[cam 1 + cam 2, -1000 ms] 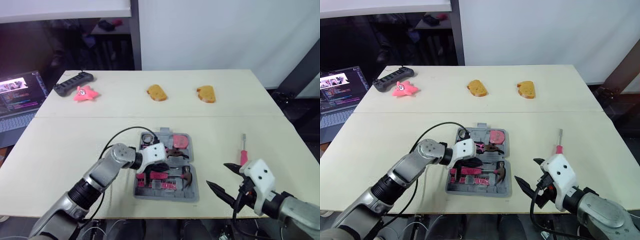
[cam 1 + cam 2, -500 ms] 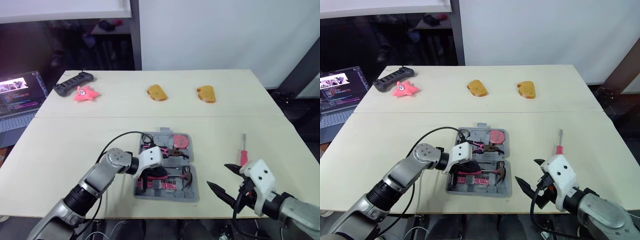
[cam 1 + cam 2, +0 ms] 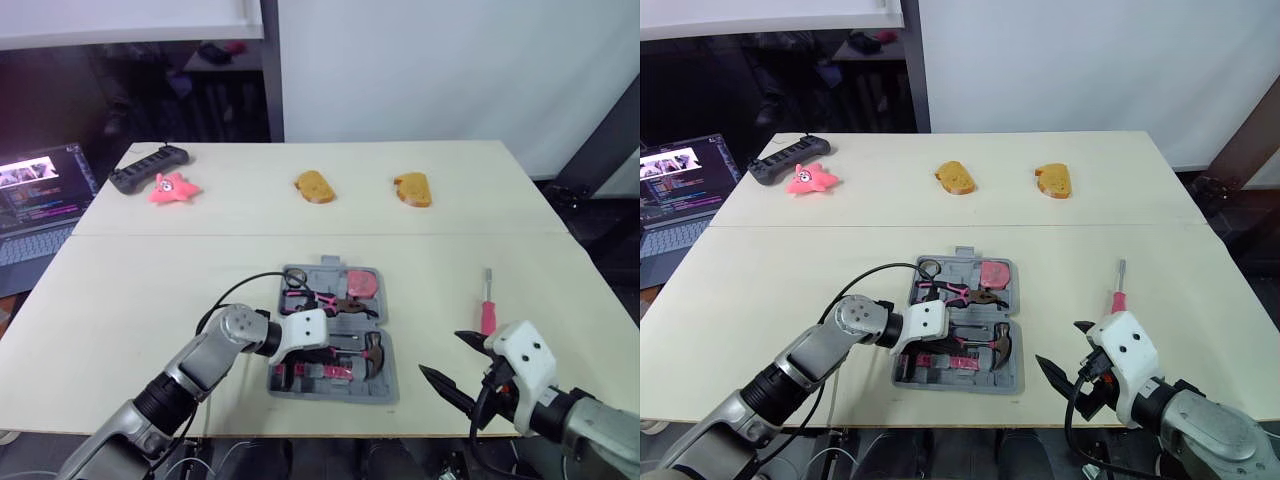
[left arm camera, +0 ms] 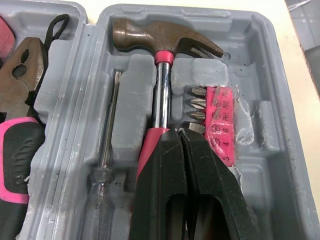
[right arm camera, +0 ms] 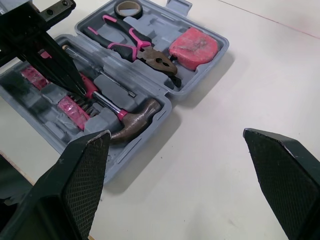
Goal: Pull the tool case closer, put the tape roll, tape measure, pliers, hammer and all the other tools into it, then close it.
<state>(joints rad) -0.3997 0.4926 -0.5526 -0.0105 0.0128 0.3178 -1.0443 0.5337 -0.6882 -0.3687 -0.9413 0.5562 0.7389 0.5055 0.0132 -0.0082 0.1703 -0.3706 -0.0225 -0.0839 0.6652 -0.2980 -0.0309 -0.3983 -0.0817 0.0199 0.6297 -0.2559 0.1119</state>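
The left tool (image 4: 181,137), fingers pressed together, has drawn back from the pliers (image 4: 17,75) to the hammer (image 4: 162,95) handle in the tool case (image 4: 272,100); the right tool (image 3: 440,354) stays wide open.

1. Head stereo pair: high up, facing forward and down over the whole table (image 3: 130,280); far off, nearly identical, slight sideways offset between eyes.
2. Left wrist: very close, looking straight down into the tool case (image 4: 272,65), hammer (image 4: 150,40) in the middle.
3. Right wrist: low, mid-range, angled across the tabletop toward the same case.
4. Shared by all views: tool case and hammer.
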